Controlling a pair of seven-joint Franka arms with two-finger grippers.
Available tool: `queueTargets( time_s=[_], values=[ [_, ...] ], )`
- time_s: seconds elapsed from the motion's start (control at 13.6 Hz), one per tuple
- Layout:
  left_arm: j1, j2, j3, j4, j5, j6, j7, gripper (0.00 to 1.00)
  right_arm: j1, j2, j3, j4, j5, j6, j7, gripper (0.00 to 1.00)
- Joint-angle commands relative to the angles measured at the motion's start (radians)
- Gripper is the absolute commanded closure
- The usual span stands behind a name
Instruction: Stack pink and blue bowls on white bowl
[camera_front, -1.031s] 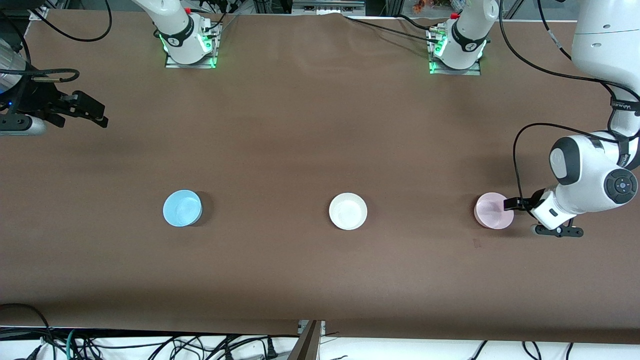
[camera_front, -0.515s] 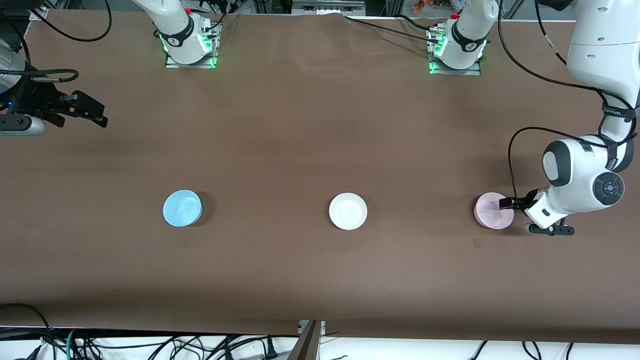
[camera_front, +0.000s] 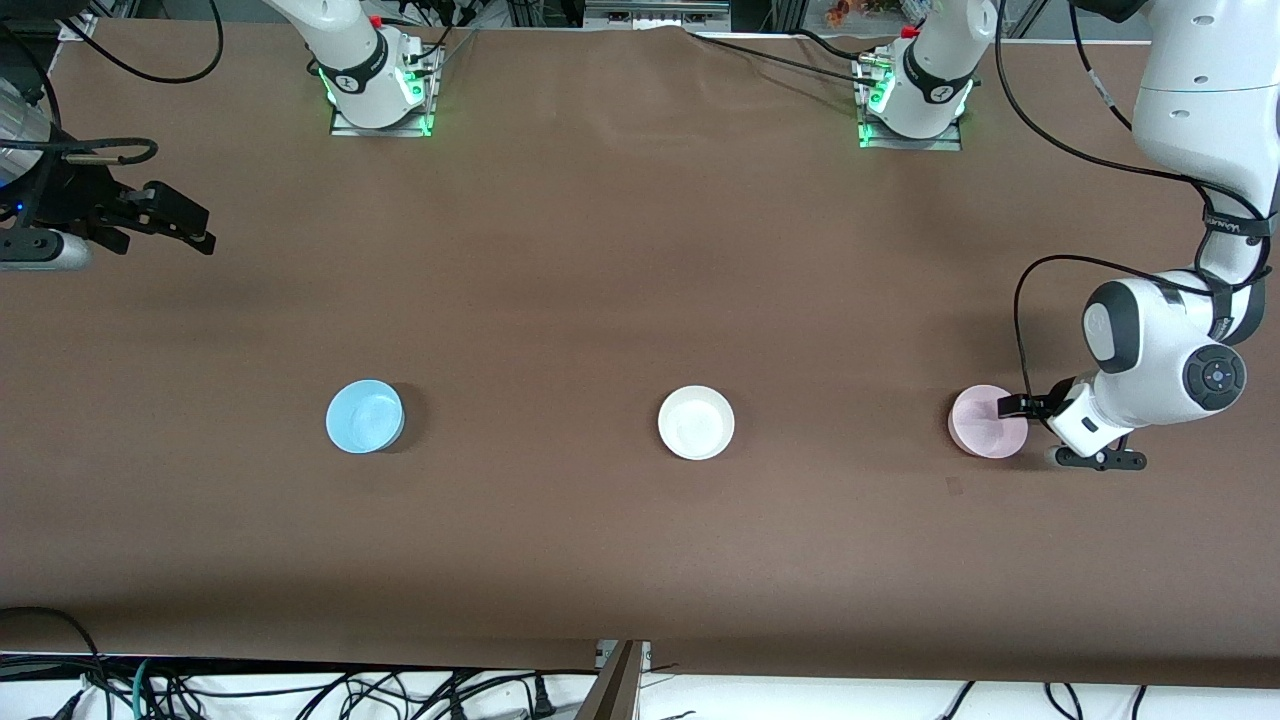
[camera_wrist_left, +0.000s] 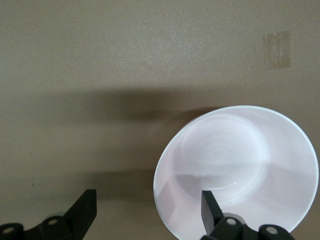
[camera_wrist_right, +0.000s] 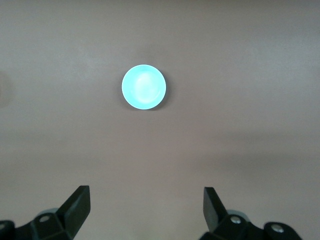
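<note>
Three small bowls stand in a row on the brown table. The blue bowl is toward the right arm's end, the white bowl in the middle, the pink bowl toward the left arm's end. My left gripper is open and low at the pink bowl, straddling its rim: one finger is inside the bowl, the other outside over the table. My right gripper waits open, high over the table's edge at the right arm's end, with nothing between its fingers.
Both arm bases stand along the table's edge farthest from the front camera. A small tape mark lies beside the pink bowl, nearer to the front camera. Cables hang along the near edge.
My left arm has shifted slightly toward the pink bowl, bringing one finger farther in over its rim. The bowls and the right arm have not moved.
</note>
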Motion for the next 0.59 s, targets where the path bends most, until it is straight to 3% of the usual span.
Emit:
queueTargets(
  time_s=[0.0, 0.52],
  values=[
    [0.007, -0.014, -0.007, -0.017, -0.034, 0.013, 0.032, 0.12, -0.004, -0.004, 0.001, 0.007, 0.0, -0.014, -0.006, 0.0],
    [-0.001, -0.025, -0.008, -0.025, -0.031, 0.011, 0.033, 0.26, -0.007, 0.005, 0.0, 0.014, -0.003, -0.02, -0.006, 0.0]
  ],
)
